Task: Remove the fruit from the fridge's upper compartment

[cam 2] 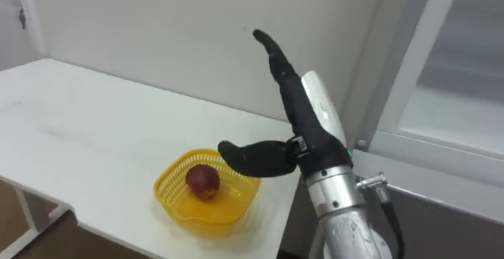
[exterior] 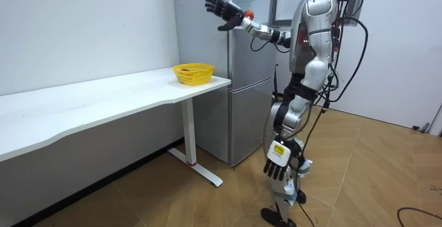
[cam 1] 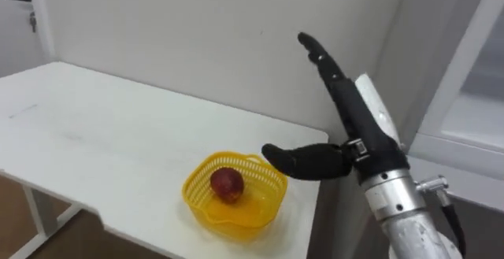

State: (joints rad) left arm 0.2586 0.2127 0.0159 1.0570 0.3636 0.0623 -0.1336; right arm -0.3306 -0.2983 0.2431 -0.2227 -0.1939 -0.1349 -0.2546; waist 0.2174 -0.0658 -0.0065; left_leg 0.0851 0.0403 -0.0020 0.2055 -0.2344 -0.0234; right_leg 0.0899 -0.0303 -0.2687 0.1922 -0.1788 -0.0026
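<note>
The robot's left hand (exterior: 276, 161) hangs loose by its thigh. Its right hand (cam 1: 352, 123) is raised, fingers straight and empty. Below and to the left of it, a round red fruit (cam 1: 227, 183) lies in a yellow plastic mesh basket (cam 1: 236, 220) on the white table (cam 1: 118, 133). A tall grey fridge (exterior: 242, 116) stands to the right.

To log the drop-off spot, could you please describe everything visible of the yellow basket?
The yellow basket is a shallow, open bowl of what looks like plastic lattice with a wavy rim. It stands upright on the white table near its corner, holding one red fruit. The right hand is raised open above it, not touching.
</note>
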